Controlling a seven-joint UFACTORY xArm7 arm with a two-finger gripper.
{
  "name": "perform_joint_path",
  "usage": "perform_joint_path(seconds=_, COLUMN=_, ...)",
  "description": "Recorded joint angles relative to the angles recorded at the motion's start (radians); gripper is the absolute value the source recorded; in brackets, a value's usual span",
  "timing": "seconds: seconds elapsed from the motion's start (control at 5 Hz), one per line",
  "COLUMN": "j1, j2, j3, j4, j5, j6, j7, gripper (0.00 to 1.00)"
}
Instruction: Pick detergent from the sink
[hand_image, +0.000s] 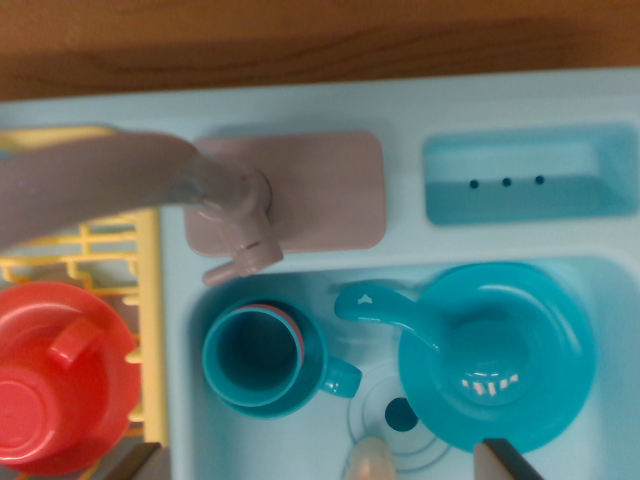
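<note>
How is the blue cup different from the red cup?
The blue cup stands mouth up in the sink, so you see inside it. The red cup is upside down on a red plate in the yellow rack. Both have one handle.

Sink (420, 105): pale blue.
Mug (265, 360): teal, pink inner rim.
Pan (495, 355): teal.
Faucet (150, 175): pinkish grey.
Rack (110, 240): yellow.
Plate (55, 380): red.

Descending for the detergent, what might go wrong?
The pale cap at the bottom edge, likely the detergent, is mostly cut off, so aim is uncertain. One finger of the open gripper hangs over the plate rim and may hit it. The cup stands close beside.
</note>
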Motion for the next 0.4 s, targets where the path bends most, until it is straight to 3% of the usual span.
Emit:
perform_joint_path(seconds=0.2, j1=0.0000, j2=0.000, j3=0.000, j4=0.000, j5=0.0000, j6=0.000, j7=0.000, gripper=0.00)
perform_joint_path(seconds=0.4, j1=-0.0021, j2=0.000, j3=-0.003, j4=-0.047, j5=0.0042, j6=-0.044, j7=-0.010, gripper=0.00)
